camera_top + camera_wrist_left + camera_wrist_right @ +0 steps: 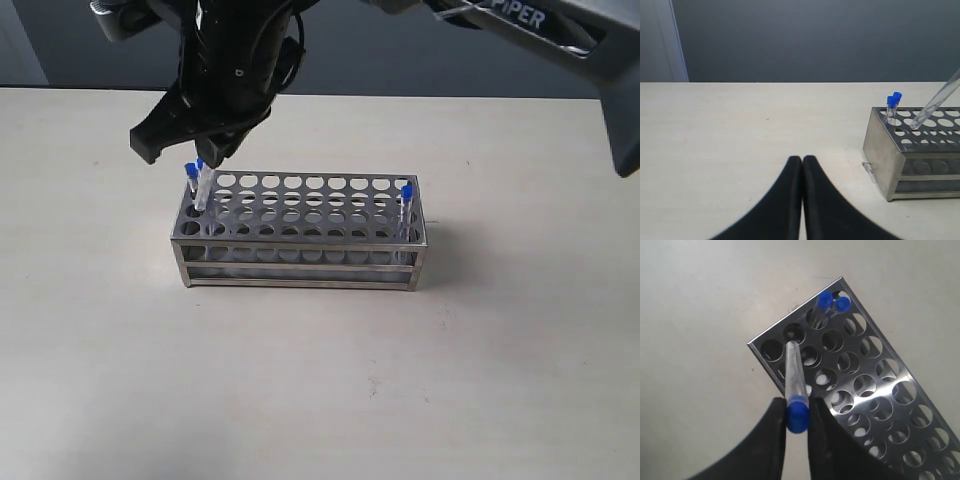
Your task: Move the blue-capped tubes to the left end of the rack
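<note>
Both fingers [782, 200] of the left gripper [802, 160] are resting pressed together above the tabletop [740, 130], to the left of the rack [300, 262]. Two blue-capped tubes [191, 172] are standing in holes at the rack's left end. Just beside them, the right gripper [796, 406] is pinching a third tube [794, 370] by its cap. This tube is tilted, with its round bottom near the holes. I think the inserting step is going on. Next, the tube needs straightening over a free hole and gentle lowering. One last tube [407, 197] is waiting at the right end.
</note>
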Available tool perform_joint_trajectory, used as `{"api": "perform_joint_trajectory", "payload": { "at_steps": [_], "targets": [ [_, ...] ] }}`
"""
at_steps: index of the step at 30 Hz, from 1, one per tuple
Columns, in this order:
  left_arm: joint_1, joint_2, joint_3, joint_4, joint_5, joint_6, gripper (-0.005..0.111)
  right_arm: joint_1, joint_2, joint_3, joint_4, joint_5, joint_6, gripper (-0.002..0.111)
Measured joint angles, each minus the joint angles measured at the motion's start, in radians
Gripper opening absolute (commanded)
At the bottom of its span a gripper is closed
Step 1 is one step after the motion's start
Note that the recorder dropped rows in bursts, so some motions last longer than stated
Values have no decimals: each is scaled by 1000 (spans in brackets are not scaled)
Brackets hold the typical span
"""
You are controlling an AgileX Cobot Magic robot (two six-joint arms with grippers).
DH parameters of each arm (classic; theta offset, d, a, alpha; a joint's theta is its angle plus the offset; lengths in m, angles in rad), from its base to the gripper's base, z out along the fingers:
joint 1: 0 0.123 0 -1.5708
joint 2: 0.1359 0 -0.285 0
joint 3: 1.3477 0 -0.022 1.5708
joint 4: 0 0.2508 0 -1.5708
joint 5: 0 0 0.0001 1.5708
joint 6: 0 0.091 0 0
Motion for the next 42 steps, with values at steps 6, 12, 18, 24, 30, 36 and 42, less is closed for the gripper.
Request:
{"api": "perform_joint_trajectory", "payload": {
  "at_steps": [6,12,18,24,30,36,42],
  "targets": [
    [0,0,0,0,0,0,1,0,31,0,2,-2,-16,-1],
    [0,0,0,0,0,0,1,0,70,0,4,-11,-25,-1],
    [0,0,0,0,0,0,1,0,70,-6,4,-11,-39,-1],
    [0,0,0,0,0,0,1,0,70,-32,6,-9,-83,-1],
    [0,0,0,0,0,0,1,0,91,-36,18,-7,-112,-1],
    [0,0,0,0,0,0,1,0,121,-50,18,-8,-119,-1],
    [0,0,0,0,0,0,1,0,131,-89,43,-6,-144,-1]
  ]
}}
